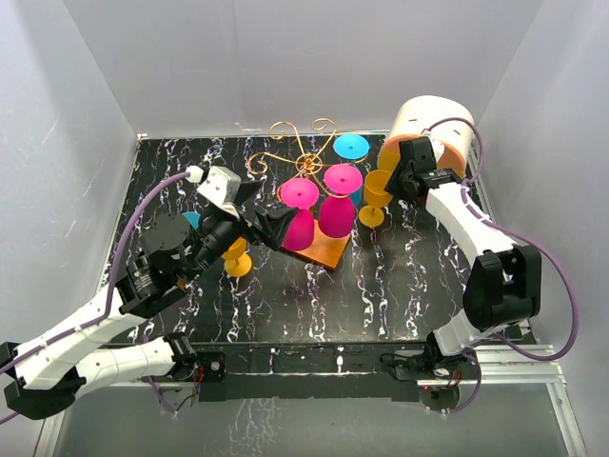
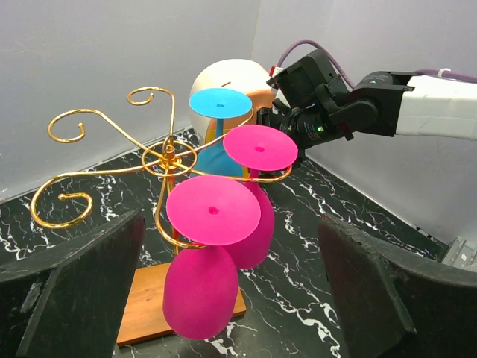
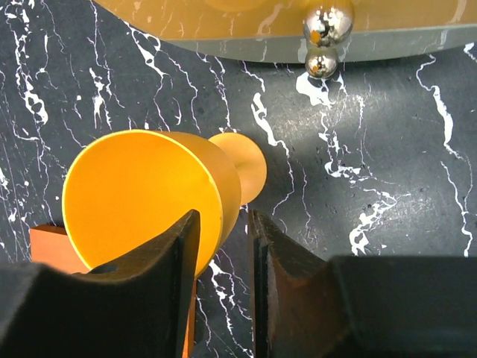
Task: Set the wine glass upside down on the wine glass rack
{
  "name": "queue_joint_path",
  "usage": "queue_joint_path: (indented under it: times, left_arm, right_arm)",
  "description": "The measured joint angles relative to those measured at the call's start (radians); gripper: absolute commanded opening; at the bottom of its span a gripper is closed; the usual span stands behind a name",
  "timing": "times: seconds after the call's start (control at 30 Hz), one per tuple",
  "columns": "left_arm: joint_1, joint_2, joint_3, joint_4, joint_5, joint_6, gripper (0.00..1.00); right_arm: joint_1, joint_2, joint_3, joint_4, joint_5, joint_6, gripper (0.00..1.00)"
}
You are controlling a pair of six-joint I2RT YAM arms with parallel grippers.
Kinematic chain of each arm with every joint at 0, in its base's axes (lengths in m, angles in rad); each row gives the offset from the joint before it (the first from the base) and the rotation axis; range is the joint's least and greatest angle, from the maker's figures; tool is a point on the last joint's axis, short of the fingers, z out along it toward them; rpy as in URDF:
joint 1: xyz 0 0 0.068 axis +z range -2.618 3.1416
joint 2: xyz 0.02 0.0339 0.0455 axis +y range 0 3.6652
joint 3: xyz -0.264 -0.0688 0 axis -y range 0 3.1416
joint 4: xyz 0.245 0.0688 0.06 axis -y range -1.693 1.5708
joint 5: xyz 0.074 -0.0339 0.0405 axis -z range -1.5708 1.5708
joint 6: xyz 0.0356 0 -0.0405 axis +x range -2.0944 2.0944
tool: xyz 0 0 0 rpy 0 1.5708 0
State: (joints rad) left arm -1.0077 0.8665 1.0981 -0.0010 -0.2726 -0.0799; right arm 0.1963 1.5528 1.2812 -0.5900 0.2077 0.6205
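The wine glass rack [image 1: 303, 160] is gold wire on an orange-brown wooden base [image 1: 331, 251]. Two magenta glasses [image 1: 299, 217] and a blue glass [image 1: 351, 147] hang upside down on it. An orange wine glass [image 1: 377, 190] stands upright just right of the rack. My right gripper [image 1: 399, 181] is at its rim. In the right wrist view the right gripper [image 3: 223, 216] has one finger over the orange glass's [image 3: 141, 194] mouth and the other outside, with a narrow gap. My left gripper [image 1: 266, 215] is wide open and empty, facing the near magenta glass [image 2: 201, 291].
A second orange glass [image 1: 236, 259] stands by the left arm. A peach round tub [image 1: 433, 129] sits at the back right, close behind the right gripper. The black marble tabletop [image 1: 409, 286] is walled in white on three sides.
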Motion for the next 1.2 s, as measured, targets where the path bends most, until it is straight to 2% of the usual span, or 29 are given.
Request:
queue_joint_path:
  times: [0.13, 0.2, 0.57, 0.73, 0.83, 0.87, 0.9, 1.2]
  left_arm:
    - [0.000, -0.005, 0.000, 0.002, 0.000, 0.002, 0.99]
    - [0.000, -0.004, 0.000, 0.004, 0.000, 0.002, 0.99]
    - [0.000, 0.014, 0.005, 0.005, 0.034, 0.001, 0.99]
    - [0.000, 0.022, 0.008, 0.005, 0.058, -0.003, 0.99]
    - [0.000, 0.028, 0.015, 0.006, 0.075, -0.011, 0.99]
    - [0.000, 0.039, 0.026, 0.016, 0.094, -0.023, 0.99]
    - [0.000, 0.039, 0.027, 0.017, 0.096, -0.024, 0.99]
    - [0.000, 0.101, 0.072, 0.055, 0.190, -0.099, 0.98]
  right_arm:
    - [0.000, 0.005, 0.024, -0.003, 0.007, -0.050, 0.13]
    - [0.000, 0.005, 0.035, -0.005, 0.012, -0.071, 0.00]
    - [0.000, 0.001, 0.085, -0.071, 0.022, -0.132, 0.00]
    - [0.003, -0.063, 0.084, -0.124, 0.028, -0.145, 0.00]
    - [0.006, -0.174, 0.066, -0.143, 0.039, -0.146, 0.00]
    - [0.006, -0.325, 0.027, -0.157, 0.057, -0.143, 0.00]
    - [0.006, -0.332, 0.027, -0.158, 0.058, -0.143, 0.00]
    - [0.006, -0.753, -0.155, -0.151, 0.107, -0.029, 0.00]
